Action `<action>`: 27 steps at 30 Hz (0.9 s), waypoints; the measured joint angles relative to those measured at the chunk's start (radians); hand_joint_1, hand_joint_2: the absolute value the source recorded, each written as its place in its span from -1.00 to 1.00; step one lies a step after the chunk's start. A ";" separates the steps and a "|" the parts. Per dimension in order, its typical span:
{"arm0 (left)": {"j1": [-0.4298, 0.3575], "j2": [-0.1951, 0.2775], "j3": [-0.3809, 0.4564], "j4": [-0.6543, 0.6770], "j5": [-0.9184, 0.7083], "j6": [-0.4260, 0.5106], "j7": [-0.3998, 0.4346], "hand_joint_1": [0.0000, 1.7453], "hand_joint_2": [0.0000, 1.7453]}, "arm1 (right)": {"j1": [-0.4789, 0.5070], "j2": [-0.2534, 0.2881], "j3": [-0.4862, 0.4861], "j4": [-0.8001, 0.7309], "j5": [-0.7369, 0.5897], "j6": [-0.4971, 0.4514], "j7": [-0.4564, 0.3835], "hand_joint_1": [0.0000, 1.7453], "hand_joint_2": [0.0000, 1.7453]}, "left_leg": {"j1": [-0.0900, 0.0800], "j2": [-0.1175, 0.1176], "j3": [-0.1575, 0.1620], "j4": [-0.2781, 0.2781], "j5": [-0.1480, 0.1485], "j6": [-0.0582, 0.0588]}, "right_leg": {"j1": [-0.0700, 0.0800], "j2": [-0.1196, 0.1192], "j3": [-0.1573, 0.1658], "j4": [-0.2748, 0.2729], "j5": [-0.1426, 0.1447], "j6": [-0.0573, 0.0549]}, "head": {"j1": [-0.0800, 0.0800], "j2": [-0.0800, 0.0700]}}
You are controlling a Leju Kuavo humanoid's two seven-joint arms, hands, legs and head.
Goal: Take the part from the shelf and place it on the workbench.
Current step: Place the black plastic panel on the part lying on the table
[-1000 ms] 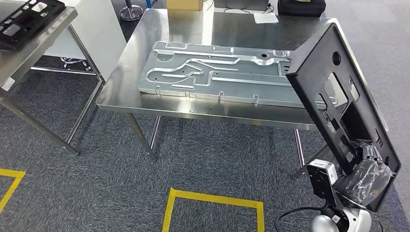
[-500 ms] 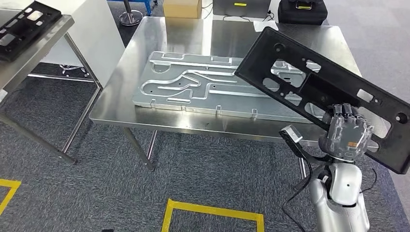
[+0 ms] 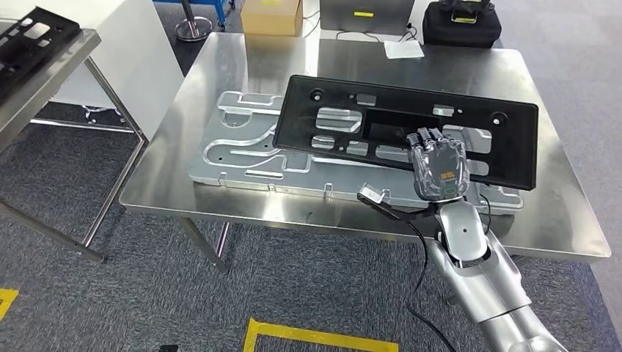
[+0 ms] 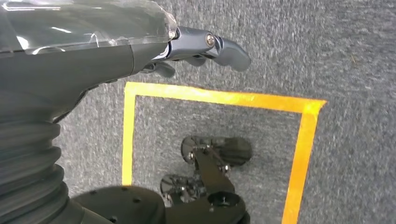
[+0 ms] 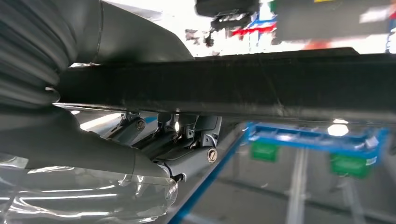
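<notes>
So I'm holding the black panel [image 3: 407, 132] in my right hand [image 3: 438, 170], fingers wrapped over its near long edge, and it's hovering flat-ish above the surface [image 3: 557, 213]. In the right wrist view my fingers [image 5: 187, 140] are tucked under the panel's edge with the thumb on the other side, so that hand is clamped on it, not loose.

Using the grooved aluminium plate [image 3: 242, 150] as my landmark: the panel is sitting over the plate's right half, its long axis running the same way as the plate's long side, across in front of me. My hand is gripping at the panel's near edge, right of its middle, so most of the panel is sticking out leftward and away from me.

My guess is that what's left is lowering it. Open steel right of the plate and behind it looks roomy; the near edge of the surface is just beside my wrist, so I'm watching that.

My left hand [image 4: 205, 46] is hanging down over the carpet and the yellow floor tape [image 4: 219, 98], fingers loosely apart, holding nothing.
</notes>
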 joint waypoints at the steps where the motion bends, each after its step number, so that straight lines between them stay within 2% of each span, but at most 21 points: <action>1: -0.001 -0.001 -0.003 0.000 -0.001 -0.001 0.001 -1.00 1.00 | -0.009 0.000 0.013 0.009 0.000 0.002 -0.008 1.00 1.00 | 0.003 -0.001 0.016 -0.012 -0.002 0.003 | 0.000 -0.001 -0.002 0.018 0.001 0.004 | 0.001 0.000; 2: -0.003 -0.002 -0.005 0.000 -0.002 -0.001 0.001 -1.00 1.00 | -0.022 0.001 0.025 0.018 0.000 0.005 -0.014 1.00 1.00 | 0.006 -0.002 0.032 -0.021 -0.004 0.006 | -0.001 -0.001 -0.019 0.051 -0.002 0.008 | 0.001 0.000; 3: -0.005 -0.002 -0.006 0.000 -0.002 -0.002 0.001 -1.00 1.00 | -0.034 0.001 0.037 0.029 0.000 0.006 -0.019 1.00 1.00 | 0.008 -0.003 0.044 -0.027 -0.008 0.007 | -0.003 -0.002 -0.053 0.106 -0.013 0.012 | 0.002 0.000; 5: -0.010 -0.003 -0.007 0.000 -0.002 -0.002 0.002 -1.00 1.00 | -0.051 0.001 0.056 0.049 0.000 0.007 -0.020 1.00 1.00 | 0.010 -0.005 0.064 -0.030 -0.025 0.008 | -0.008 -0.002 -0.145 0.228 -0.057 0.021 | 0.003 0.000; 6: -0.009 -0.003 -0.007 0.000 -0.002 -0.002 0.002 -1.00 1.00 | -0.053 0.002 0.063 0.059 0.000 0.006 -0.019 1.00 1.00 | 0.011 -0.007 0.076 -0.030 -0.035 0.006 | -0.011 -0.002 -0.184 0.264 -0.079 0.026 | 0.003 0.000; 7: -0.008 -0.004 -0.008 0.000 -0.002 -0.002 0.002 -1.00 1.00 | -0.053 0.003 0.070 0.068 0.000 0.006 -0.019 1.00 1.00 | 0.012 -0.009 0.089 -0.030 -0.047 0.004 | -0.014 -0.003 -0.207 0.268 -0.086 0.030 | 0.003 0.000; 8: -0.006 -0.005 -0.008 0.000 -0.002 -0.003 0.003 -1.00 1.00 | -0.053 0.004 0.075 0.077 0.000 0.004 -0.018 1.00 1.00 | 0.014 -0.011 0.105 -0.030 -0.060 0.002 | -0.017 -0.003 -0.215 0.241 -0.070 0.033 | 0.003 0.000; 9: -0.005 -0.006 -0.008 0.001 -0.001 -0.003 0.003 -1.00 1.00 | -0.053 0.006 0.079 0.086 0.000 0.003 -0.018 1.00 1.00 | 0.015 -0.012 0.122 -0.029 -0.073 -0.002 | -0.019 -0.004 -0.212 0.185 -0.027 0.035 | 0.003 0.000; 10: -0.004 -0.006 -0.008 0.001 0.000 -0.003 0.003 -1.00 1.00 | -0.053 0.007 0.082 0.095 0.000 0.001 -0.018 1.00 1.00 | 0.016 -0.013 0.137 -0.027 -0.086 -0.006 | -0.021 -0.006 -0.205 0.115 0.042 0.036 | 0.004 0.000; 11: -0.004 -0.007 -0.008 0.001 0.001 -0.002 0.003 -1.00 1.00 | -0.054 0.007 0.083 0.104 0.000 -0.003 -0.018 1.00 1.00 | 0.016 -0.016 0.148 -0.023 -0.099 -0.012 | -0.020 -0.008 -0.199 0.058 0.100 0.033 | 0.003 0.000; 12: -0.004 -0.007 -0.008 0.001 0.002 -0.001 0.004 -1.00 1.00 | -0.053 0.008 0.085 0.112 0.000 -0.007 -0.019 1.00 1.00 | 0.015 -0.017 0.155 -0.019 -0.112 -0.019 | -0.018 -0.009 -0.196 0.020 0.146 0.026 | 0.003 0.000; 13: -0.004 -0.007 -0.008 0.001 0.002 0.002 0.003 -1.00 1.00 | -0.052 0.010 0.085 0.119 0.000 -0.011 -0.021 1.00 1.00 | 0.014 -0.018 0.159 -0.015 -0.121 -0.027 | -0.015 -0.009 -0.196 0.004 0.168 0.017 | 0.003 0.000; 15: -0.005 -0.006 -0.008 0.001 0.003 0.007 0.003 -1.00 1.00 | -0.052 0.014 0.086 0.127 0.000 -0.015 -0.025 1.00 1.00 | 0.015 -0.016 0.162 -0.010 -0.130 -0.040 | -0.012 -0.006 -0.190 0.007 0.161 -0.002 | 0.002 0.000; 16: -0.006 -0.006 -0.008 0.001 0.003 0.009 0.002 -1.00 0.50 | -0.054 0.015 0.085 0.129 0.000 -0.017 -0.026 0.50 1.00 | 0.016 -0.014 0.161 0.000 -0.133 -0.044 | -0.014 -0.006 -0.183 0.003 0.156 -0.010 | 0.002 0.000; 17: -0.006 -0.005 -0.008 0.001 0.003 0.010 0.001 -1.00 0.50 | -0.057 0.017 0.085 0.132 0.000 -0.019 -0.027 0.00 1.00 | 0.018 -0.012 0.150 0.025 -0.141 -0.049 | -0.015 -0.005 -0.174 0.000 0.151 -0.016 | 0.000 0.000; 19: -0.008 -0.005 -0.008 0.001 0.003 0.013 -0.002 -1.00 0.50 | -0.063 0.021 0.083 0.138 -0.001 -0.025 -0.029 -1.00 1.00 | 0.021 -0.007 0.093 0.129 -0.182 -0.059 | -0.016 -0.005 -0.161 -0.004 0.142 -0.026 | -0.004 0.000; 20: -0.009 -0.005 -0.008 0.002 0.000 0.017 -0.002 -1.00 1.00 | -0.063 0.023 0.082 0.143 -0.001 -0.028 -0.032 -1.00 1.00 | 0.022 -0.005 0.050 0.193 -0.209 -0.063 | -0.015 -0.004 -0.156 -0.003 0.136 -0.028 | -0.005 0.000; 21: -0.008 -0.005 -0.009 0.002 -0.002 0.023 -0.002 -1.00 0.50 | -0.062 0.026 0.081 0.147 -0.001 -0.030 -0.035 -1.00 1.00 | 0.023 -0.004 0.013 0.242 -0.225 -0.065 | -0.013 -0.003 -0.151 -0.002 0.130 -0.029 | -0.005 0.000; 22: -0.007 -0.005 -0.009 0.002 -0.004 0.027 -0.001 -1.00 0.00 | -0.061 0.029 0.079 0.152 -0.001 -0.032 -0.039 -1.00 1.00 | 0.024 -0.003 -0.012 0.264 -0.224 -0.066 | -0.011 -0.001 -0.145 -0.001 0.123 -0.030 | -0.005 0.000; 24: -0.005 -0.005 -0.009 0.002 -0.005 0.031 0.000 -1.00 -1.00 | -0.059 0.031 0.076 0.157 -0.001 -0.034 -0.043 -1.00 1.00 | 0.024 -0.002 -0.028 0.260 -0.201 -0.064 | -0.009 0.001 -0.136 0.002 0.115 -0.030 | -0.005 0.000; 27: -0.005 -0.005 -0.009 0.002 -0.004 0.031 0.000 -1.00 -1.00 | -0.058 0.032 0.075 0.158 -0.001 -0.034 -0.043 -1.00 1.00 | 0.024 -0.002 -0.027 0.252 -0.192 -0.063 | -0.009 0.001 -0.135 0.002 0.114 -0.030 | -0.005 0.000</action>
